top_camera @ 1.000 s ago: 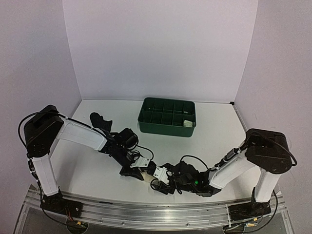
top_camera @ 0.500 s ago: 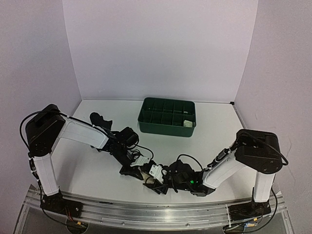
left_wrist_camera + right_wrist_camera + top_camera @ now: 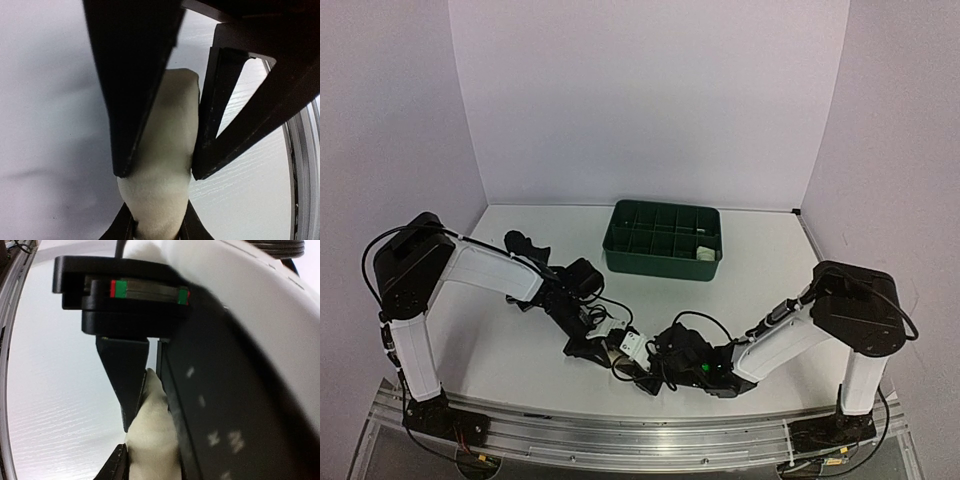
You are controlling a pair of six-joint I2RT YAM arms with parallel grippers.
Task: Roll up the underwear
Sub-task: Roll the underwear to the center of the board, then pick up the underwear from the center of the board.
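Enclosing white table (image 3: 760, 262): lilac walls (image 3: 650, 100) | green tray (image 3: 650, 263) rear | cream underwear (image 3: 165, 165) front

I see the flat white table (image 3: 760, 270) carrying a dark green plastic compartment tray (image 3: 660, 265) toward its far side. A crumpled black cloth garment (image 3: 523, 245) lies on the bare surface left of that tray, apart from it.

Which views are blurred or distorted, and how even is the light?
Left wrist: the dark fingers are soft-edged so near the lens, while the cream cloth shows its texture. Right wrist: the table edge curves, a lens distortion. Top external: sharp, evenly lit, faint shadows only.
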